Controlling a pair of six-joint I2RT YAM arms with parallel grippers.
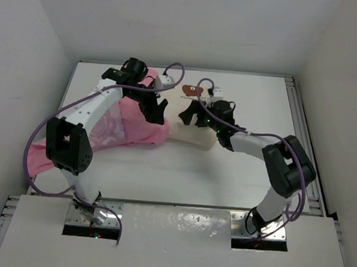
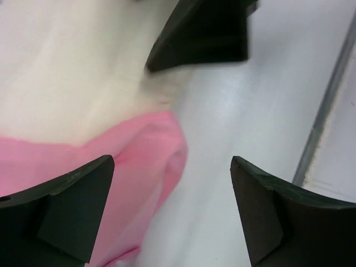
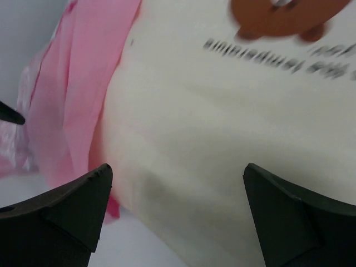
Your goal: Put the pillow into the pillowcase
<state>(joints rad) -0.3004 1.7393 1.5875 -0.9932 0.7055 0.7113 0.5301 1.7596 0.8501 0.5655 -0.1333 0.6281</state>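
The cream pillow [image 1: 197,137] lies mid-table, its brown bear print [image 1: 192,91] at the far edge. The pink pillowcase [image 1: 126,126] spreads to its left, and its edge lies against the pillow's left end. My left gripper [image 1: 158,111] is open and empty above that fabric edge. In the left wrist view [image 2: 171,167] the pink fabric [image 2: 139,161] overlaps the pillow [image 2: 72,72]. My right gripper [image 1: 188,116] is open over the pillow's middle. In the right wrist view [image 3: 177,169] it straddles the pillow [image 3: 222,139], with the pillowcase [image 3: 72,94] at left and the bear print [image 3: 283,16] at top.
The pillowcase trails to the table's left edge [image 1: 37,156]. A metal rail [image 1: 302,128] runs along the right side of the white table [image 1: 181,177]. A finger of the right gripper [image 2: 206,33] shows at the top of the left wrist view.
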